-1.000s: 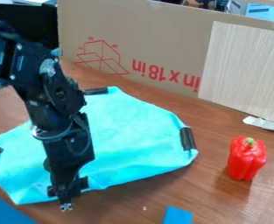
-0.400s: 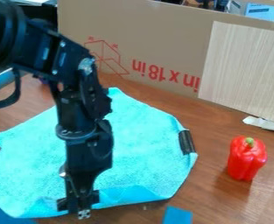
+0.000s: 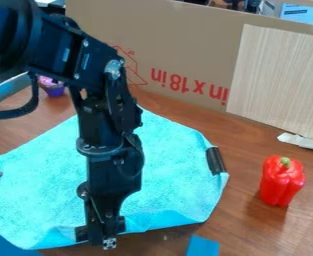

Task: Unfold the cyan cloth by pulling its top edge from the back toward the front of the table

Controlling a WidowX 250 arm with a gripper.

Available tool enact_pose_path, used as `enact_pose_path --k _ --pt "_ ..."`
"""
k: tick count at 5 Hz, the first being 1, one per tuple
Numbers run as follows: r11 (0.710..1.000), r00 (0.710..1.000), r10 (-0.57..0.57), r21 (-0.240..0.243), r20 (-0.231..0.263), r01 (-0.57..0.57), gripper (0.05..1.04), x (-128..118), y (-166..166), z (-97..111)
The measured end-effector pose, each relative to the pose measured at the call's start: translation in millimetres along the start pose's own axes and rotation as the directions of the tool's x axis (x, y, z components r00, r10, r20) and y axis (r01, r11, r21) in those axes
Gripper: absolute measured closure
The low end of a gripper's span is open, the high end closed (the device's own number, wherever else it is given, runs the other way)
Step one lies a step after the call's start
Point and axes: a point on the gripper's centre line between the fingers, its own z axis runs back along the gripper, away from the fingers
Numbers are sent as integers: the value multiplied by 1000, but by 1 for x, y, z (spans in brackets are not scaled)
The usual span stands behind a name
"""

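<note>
The turquoise cloth (image 3: pixel 38 200) lay mostly spread on the wooden table (image 3: pixel 252 220), a job seemingly well along, though its near edge was folded and probably wanted flattening. To the right of its left corner, the black gripper (image 3: pixel 109 242) hung at that near edge, and whether it stood wide, narrow or closed on fabric could not be told. Farther right, red print (upside down, oddly enough) marked the cardboard panel (image 3: pixel 179 30), and a red pepper (image 3: pixel 281 181) stood beyond the cloth.
</note>
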Motion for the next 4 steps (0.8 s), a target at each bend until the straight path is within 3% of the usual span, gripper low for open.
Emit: enact_pose_path --k 2,3,4 --pt "1000 1000 9 -24 13 -9 224 -4 14 18" --pt "998 996 54 -38 72 -52 77 -5 36 42" --pt "986 975 169 -22 144 -168 81 -13 77 81"
